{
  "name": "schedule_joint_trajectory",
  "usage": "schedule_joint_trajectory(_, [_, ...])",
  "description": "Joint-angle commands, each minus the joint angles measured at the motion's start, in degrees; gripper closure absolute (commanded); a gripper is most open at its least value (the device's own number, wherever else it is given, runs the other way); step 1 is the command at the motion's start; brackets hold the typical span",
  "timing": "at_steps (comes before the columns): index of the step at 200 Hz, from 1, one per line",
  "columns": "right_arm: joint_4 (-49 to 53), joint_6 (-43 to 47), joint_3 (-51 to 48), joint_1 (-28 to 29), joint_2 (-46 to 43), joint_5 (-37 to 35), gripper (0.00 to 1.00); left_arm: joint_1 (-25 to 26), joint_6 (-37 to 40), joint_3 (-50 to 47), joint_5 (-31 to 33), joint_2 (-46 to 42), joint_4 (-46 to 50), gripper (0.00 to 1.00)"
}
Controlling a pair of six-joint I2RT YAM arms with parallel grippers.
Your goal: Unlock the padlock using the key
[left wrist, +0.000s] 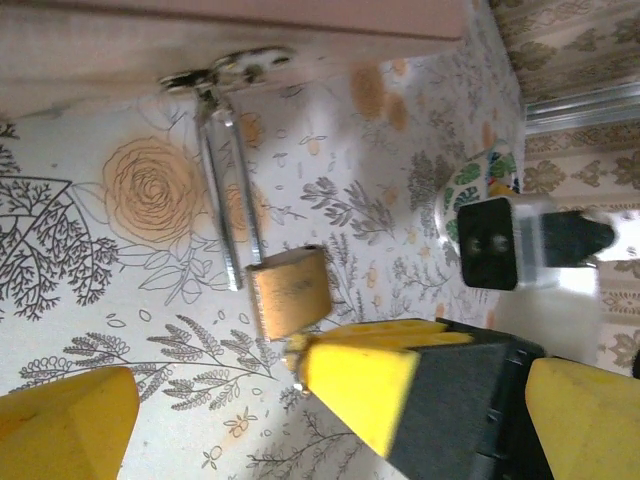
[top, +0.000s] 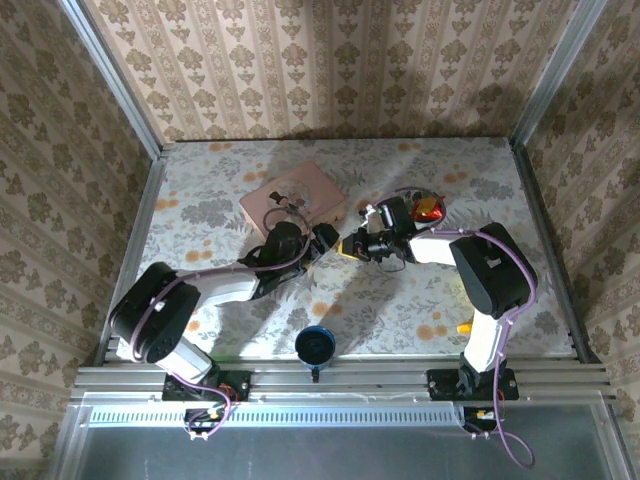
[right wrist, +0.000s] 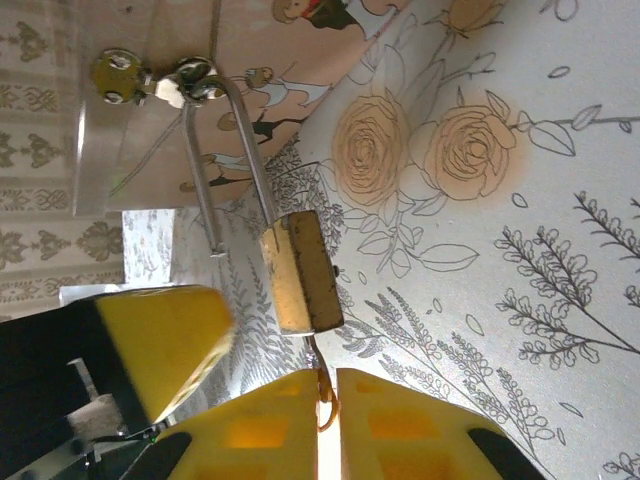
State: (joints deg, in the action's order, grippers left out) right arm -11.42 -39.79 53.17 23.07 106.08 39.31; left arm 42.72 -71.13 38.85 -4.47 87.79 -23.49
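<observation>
- 2 arms are stretching toward the middle of the flower-patterned table [top: 400, 310], with their grippers facing each other just in front of the pink box [top: 298, 196].
- The padlock [right wrist: 300, 270] is lying on the table just beside that box. Its long shackle [right wrist: 225, 165] is hooking through the hasp [right wrist: 190, 82] on the box's side.
- 1 leg of the shackle is running into the brass body, while the other is ending free beside the body, outside it.
- The key [right wrist: 324, 408] is lying in line with the padlock, its tip meeting the bottom end of the body.
- The right gripper [right wrist: 328, 392] is pointing at that bottom end. Its yellow fingers are standing almost together, leaving a thin slit, and the key's orange ring is sitting in that slit. I cannot tell whether the fingers are pinching it.
- The left gripper [top: 322, 240] is standing wide apart and holding nothing. In the left wrist view its fingers [left wrist: 70, 425] are flanking the right gripper's tip, with the padlock body lying just beyond.
- 1 blue round object [top: 315, 345] is sitting at the near edge of the table, between the 2 arm bases.
</observation>
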Motion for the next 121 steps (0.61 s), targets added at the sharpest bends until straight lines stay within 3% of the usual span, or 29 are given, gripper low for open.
schedule_joint_trajectory(1, [3.15, 2.69, 2.41, 0.92, 0.90, -2.33, 0.85, 0.26, 4.34, 1.22, 2.00, -2.25, 3.04, 0.00])
schedule_joint_trajectory(67, [6.32, 5.91, 6.97, 2.45, 4.73, -7.09, 0.70, -1.01, 5.40, 0.08, 1.87, -3.97, -0.66, 0.00])
schedule_joint_trajectory(121, [20.72, 14.80, 12.23, 7.05, 3.52, -20.21, 0.54, -2.53, 13.71, 3.33, 7.28, -10.29, 11.42, 0.00])
